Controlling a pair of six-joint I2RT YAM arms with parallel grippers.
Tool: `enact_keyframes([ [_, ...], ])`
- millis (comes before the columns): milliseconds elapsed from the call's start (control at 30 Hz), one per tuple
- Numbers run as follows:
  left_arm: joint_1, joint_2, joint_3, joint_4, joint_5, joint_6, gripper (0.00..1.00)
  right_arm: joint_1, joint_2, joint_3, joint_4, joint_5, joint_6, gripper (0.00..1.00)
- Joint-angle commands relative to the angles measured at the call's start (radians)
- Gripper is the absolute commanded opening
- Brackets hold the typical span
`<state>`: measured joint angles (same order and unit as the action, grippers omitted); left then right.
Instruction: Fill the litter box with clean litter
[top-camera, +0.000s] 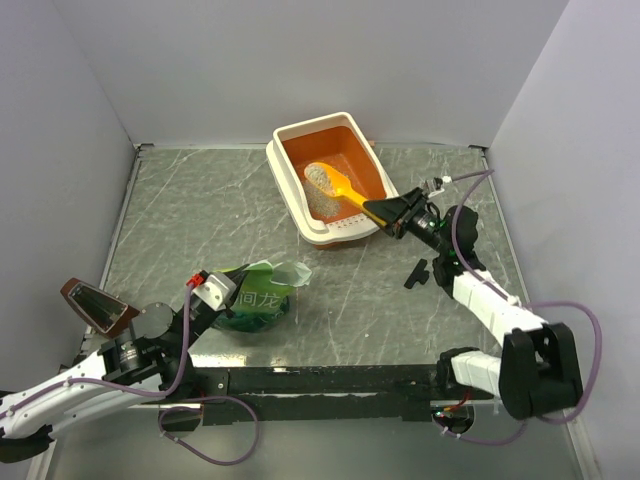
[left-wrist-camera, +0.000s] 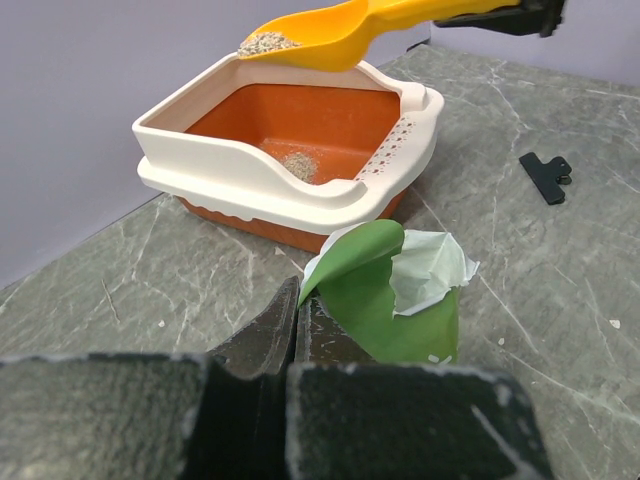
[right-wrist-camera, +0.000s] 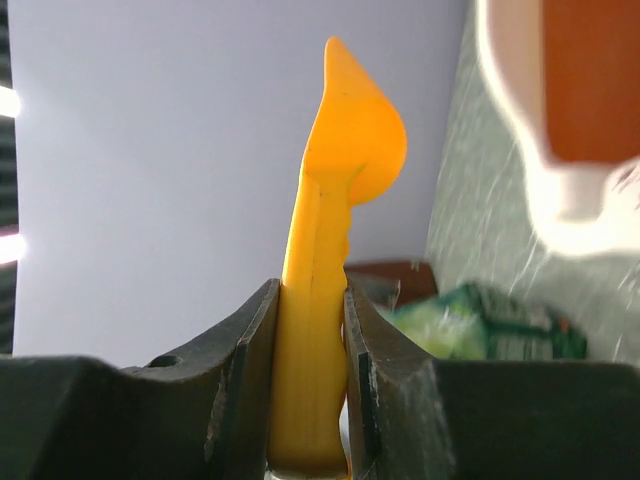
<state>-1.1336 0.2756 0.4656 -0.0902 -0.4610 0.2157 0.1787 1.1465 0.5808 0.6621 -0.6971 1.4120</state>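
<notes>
The litter box (top-camera: 283, 170), orange inside with a cream rim, stands at the back of the table. My right gripper (top-camera: 386, 213) is shut on the handle of an orange-yellow scoop (top-camera: 340, 186), which it holds over the box. The scoop's bowl carries clean litter (top-camera: 319, 178). In the left wrist view a small pile of clean litter (left-wrist-camera: 297, 164) lies on the floor of the litter box (left-wrist-camera: 230, 160), with the scoop (left-wrist-camera: 330, 35) above it. My left gripper (left-wrist-camera: 298, 292) is shut on the edge of the open green bag (left-wrist-camera: 385, 300), also seen as the bag (top-camera: 258, 300) near the front.
A black clip (top-camera: 417, 272) lies on the table to the right of centre, between the box and my right arm. A brown-edged flat object (top-camera: 96, 305) sits at the left front. Grey walls enclose the table on three sides.
</notes>
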Motion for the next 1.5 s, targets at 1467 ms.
enact_keyframes([
  [1467, -0.002, 0.065, 0.010, 0.081, 0.004, -0.007, 0.01, 0.470, 0.267, 0.981, -1.276, 1.095, -1.294, 0.00],
])
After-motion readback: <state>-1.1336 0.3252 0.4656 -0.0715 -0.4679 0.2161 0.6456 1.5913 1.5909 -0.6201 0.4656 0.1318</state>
